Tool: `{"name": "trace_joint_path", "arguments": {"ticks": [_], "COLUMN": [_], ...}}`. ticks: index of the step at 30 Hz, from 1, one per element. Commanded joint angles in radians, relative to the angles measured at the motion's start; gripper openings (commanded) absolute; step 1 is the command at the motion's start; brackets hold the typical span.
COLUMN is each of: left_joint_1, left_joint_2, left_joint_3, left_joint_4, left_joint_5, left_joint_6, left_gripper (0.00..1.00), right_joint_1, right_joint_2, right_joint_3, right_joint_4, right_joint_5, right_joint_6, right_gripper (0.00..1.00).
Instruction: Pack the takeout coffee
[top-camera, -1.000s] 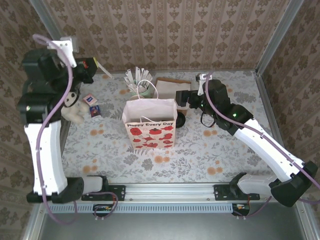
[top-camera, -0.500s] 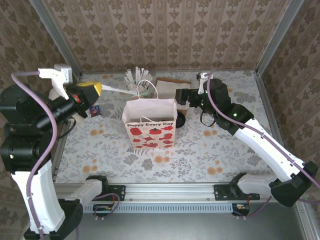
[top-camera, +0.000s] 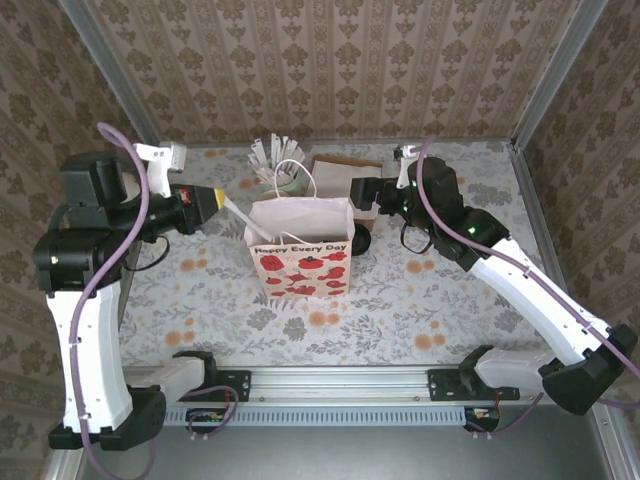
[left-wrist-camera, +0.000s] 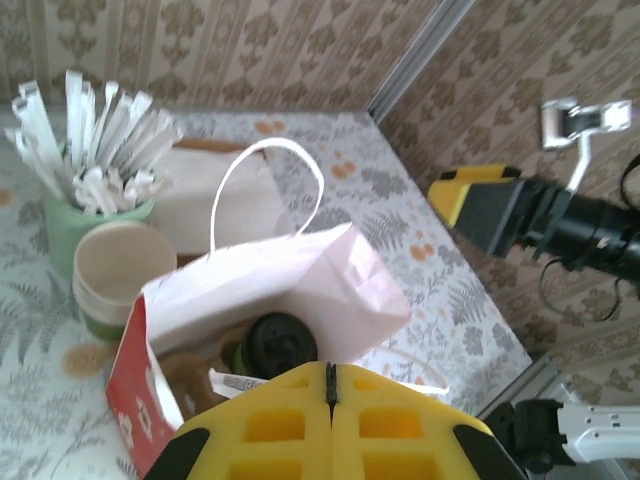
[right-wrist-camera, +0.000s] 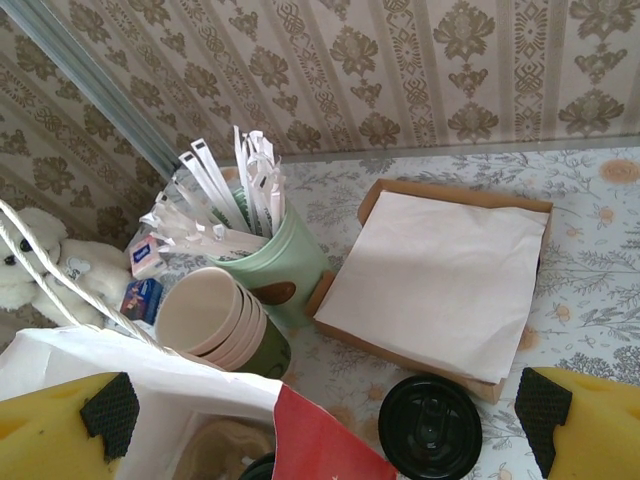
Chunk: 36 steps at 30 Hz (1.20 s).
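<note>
The left gripper is hanging raised on its bent arm, jaws pressed together; the right gripper is holding outstretched, jaws spread wide.

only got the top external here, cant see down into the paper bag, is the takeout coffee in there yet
Observer: Yes. The left wrist view looks down into the paper bag: the takeout coffee sits inside, lid up.
Operator: whats the black thing right of the bag then
Observer: A loose black lid lying flat on the table, beside the napkin tray.
Operator: left end effector has the white stick over the bag, is the right end effector free
Observer: Yes. It is open, fingers wide apart, nothing between them.
</note>
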Motion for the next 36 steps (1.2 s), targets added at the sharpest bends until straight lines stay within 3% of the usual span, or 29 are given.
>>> {"name": "trace_joint_path", "arguments": {"ticks": [1,5,10,14,23,29,31,33,36], "left_joint_1": [0.004,-0.043,-0.118,-0.197,-0.396,-0.481,-0.502,-0.508,-0.505], "left_joint_2": [-0.010,0.044,0.081,0.115,0.319,0.416,0.424,0.412,0.368], "left_joint_3": [-0.015,-0.030,-0.088,-0.132,-0.081,-0.055,-0.055,-0.068,-0.082], "left_joint_4": [-0.077,-0.124,-0.140,-0.106,-0.080,-0.040,0.000,0.062,0.120], "left_joint_5": [-0.014,-0.052,-0.199,-0.302,-0.399,-0.344,-0.293,-0.215,-0.206], "left_joint_6": [0.082,0.110,0.125,0.104,0.115,0.110,0.111,0.103,0.094], "left_gripper": [0.00,0.00,0.00,0.00,0.00,0.12,0.31,0.41,0.56], "right_joint_1": [0.000,0.000,0.000,-0.002,-0.039,-0.055,-0.064,-0.094,-0.146], "right_joint_2": [-0.038,-0.042,-0.043,-0.042,-0.040,-0.074,-0.098,-0.121,-0.118], "right_joint_3": [0.000,-0.005,-0.032,-0.056,-0.087,-0.120,-0.153,-0.189,-0.209], "right_joint_4": [0.000,-0.018,-0.023,-0.034,-0.044,-0.039,-0.016,0.010,0.015], "right_joint_5": [-0.008,-0.023,-0.195,-0.210,-0.213,-0.192,-0.151,-0.186,-0.230], "right_joint_6": [0.002,-0.015,-0.115,-0.124,-0.092,-0.061,-0.028,-0.002,0.058], "right_gripper": [1.00,1.00,1.00,1.00,1.00,1.00,1.00,1.00,1.00]}}
